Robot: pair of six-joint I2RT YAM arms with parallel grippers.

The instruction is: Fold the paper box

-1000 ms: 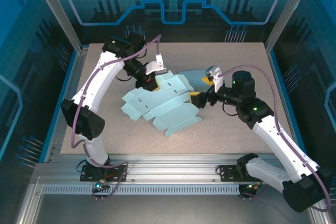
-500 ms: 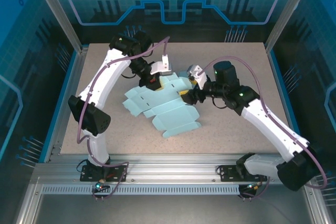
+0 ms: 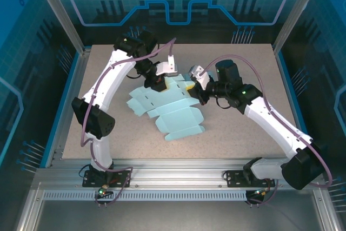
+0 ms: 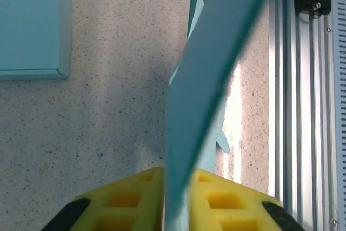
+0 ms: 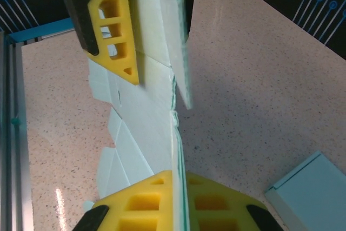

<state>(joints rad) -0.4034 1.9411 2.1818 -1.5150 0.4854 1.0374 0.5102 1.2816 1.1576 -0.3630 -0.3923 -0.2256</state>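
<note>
My left gripper (image 3: 156, 84) sits at the far edge of the paper box (image 3: 175, 112), jaws narrow around the raised sheet, though I cannot tell whether they pinch it. The box is a flat, pale blue die-cut card with flaps and creases, held up above mid-table (image 3: 243, 63); I judge it light, thin and floppy, best taken by an edge beside a crease; my right gripper (image 3: 193, 90) is clamped on its far right flap.

The paper sheet (image 4: 208, 74) was blurred close to the left wrist camera; a blue panel (image 4: 30, 22) ran off the corner.
</note>
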